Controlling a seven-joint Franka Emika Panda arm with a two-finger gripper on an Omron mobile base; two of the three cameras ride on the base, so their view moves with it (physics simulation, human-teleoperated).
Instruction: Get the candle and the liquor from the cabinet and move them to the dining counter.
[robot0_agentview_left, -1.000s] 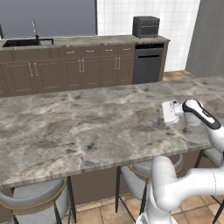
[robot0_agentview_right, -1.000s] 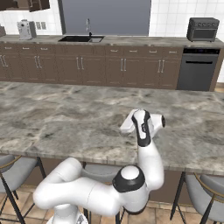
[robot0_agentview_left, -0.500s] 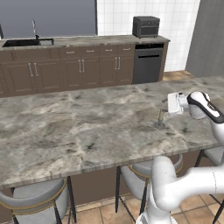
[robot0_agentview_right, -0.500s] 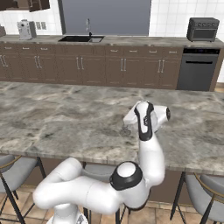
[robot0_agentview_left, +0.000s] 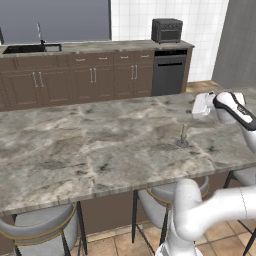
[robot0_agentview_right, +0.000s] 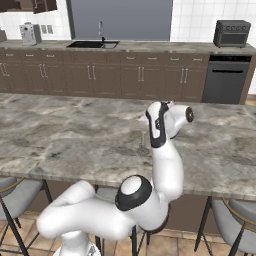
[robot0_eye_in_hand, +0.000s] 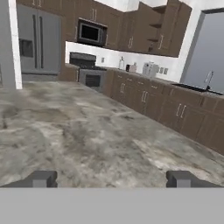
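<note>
Your jaws stand wide apart with nothing between them; in the hand view the two dark fingertips (robot0_eye_in_hand: 40, 179) sit far apart at the bottom, looking out across bare marble toward the far cabinets (robot0_eye_in_hand: 144, 26). The gripper (robot0_agentview_left: 199, 105) hangs above the worktop (robot0_agentview_left: 90, 150), up and to the side of the candle (robot0_agentview_left: 183, 137), clear of it.

The candle stands on the marble near the stool-side edge, just below the hand. Its long axis runs vertical: round base flat on the stone, pale taper pointing straight up. In the right base view it shows just left of the forearm (robot0_agentview_right: 159, 125).

The main risk is the arm itself. If you swing the hand low across the worktop as you leave, the wrist or forearm could clip the thin taper and tip it, and it could roll off the near edge. Lift first, then turn. The liquor is still to fetch, so I judge the task about half done.
</note>
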